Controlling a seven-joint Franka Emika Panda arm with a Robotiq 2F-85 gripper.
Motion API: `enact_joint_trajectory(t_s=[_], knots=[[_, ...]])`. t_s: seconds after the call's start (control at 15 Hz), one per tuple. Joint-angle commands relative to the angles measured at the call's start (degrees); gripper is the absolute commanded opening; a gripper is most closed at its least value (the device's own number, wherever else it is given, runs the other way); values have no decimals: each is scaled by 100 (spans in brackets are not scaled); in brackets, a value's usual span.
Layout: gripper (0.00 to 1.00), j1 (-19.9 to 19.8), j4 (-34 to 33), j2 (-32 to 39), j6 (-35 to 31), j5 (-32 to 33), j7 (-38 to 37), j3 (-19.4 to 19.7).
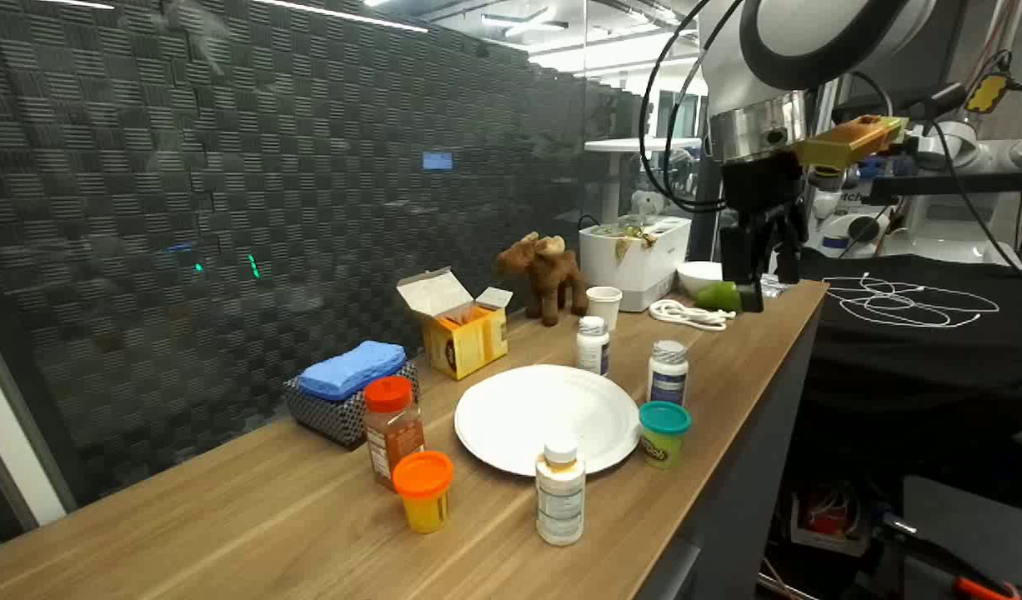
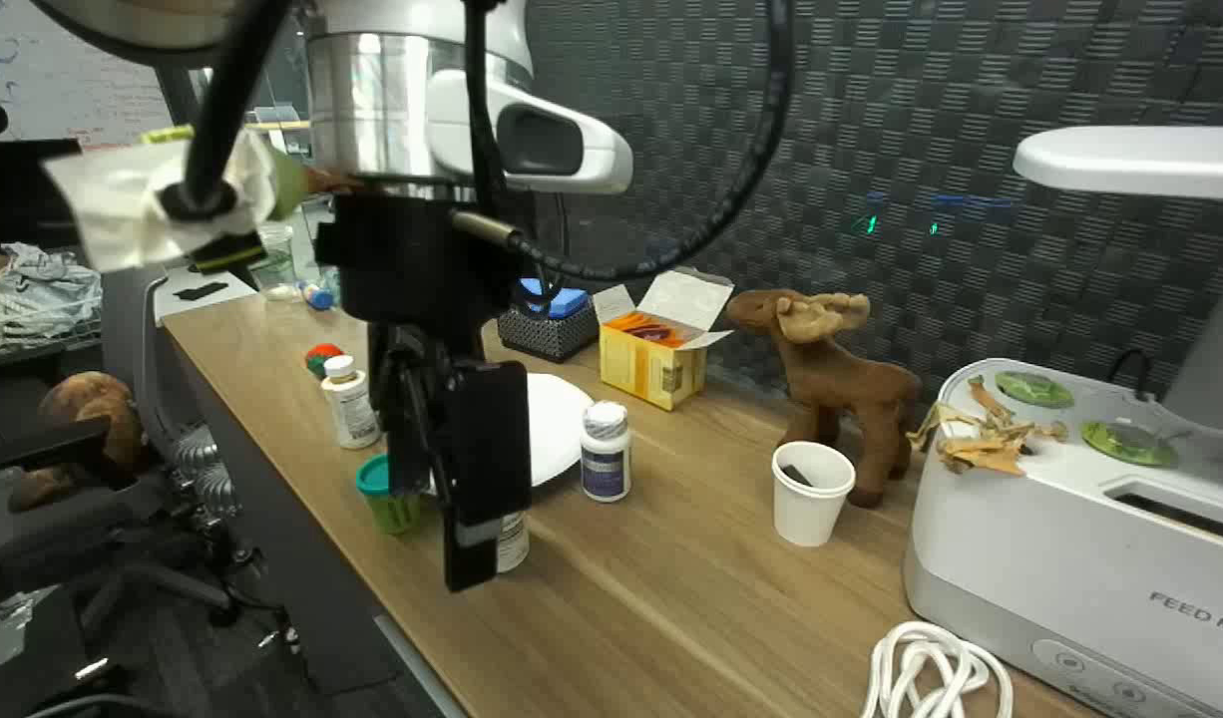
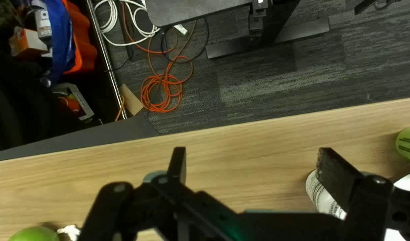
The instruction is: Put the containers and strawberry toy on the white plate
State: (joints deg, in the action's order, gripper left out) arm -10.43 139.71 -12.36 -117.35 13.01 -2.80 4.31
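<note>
A white plate (image 1: 511, 417) lies on the wooden counter. Around it stand an orange-lidded tub (image 1: 423, 492), a red-lidded jar (image 1: 393, 433), a teal-lidded tub (image 1: 663, 437), a white bottle (image 1: 560, 500) and two blue-labelled white bottles (image 1: 593, 350) (image 1: 668, 379). A small red and green thing (image 2: 322, 359), apparently the strawberry toy, lies behind a white bottle (image 2: 352, 404); it is out of the wrist view. My gripper (image 1: 769, 287) is open and empty above the counter, off to one side of the plate. In the wrist view (image 3: 253, 164) a bottle (image 3: 320, 194) shows partly behind one finger.
A yellow box (image 1: 465, 337), a mesh box with blue cloth (image 1: 348, 392), a brown moose toy (image 1: 548, 275), a paper cup (image 2: 813, 499), a white planter (image 2: 1050, 538), white cord (image 1: 690, 315) and a green object (image 1: 718, 296) stand along the counter. The counter's front edge drops to the floor.
</note>
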Motion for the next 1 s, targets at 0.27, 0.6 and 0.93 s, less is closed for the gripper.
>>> enact_joint_trajectory(t_s=[0.27,0.6,0.93], knots=[[100,82,-77,-2,11,17,-13,80],[100,287,-373,467,-452,-85,146,-17],[100,683,-1268,1550,-1315,-812,698,-126]])
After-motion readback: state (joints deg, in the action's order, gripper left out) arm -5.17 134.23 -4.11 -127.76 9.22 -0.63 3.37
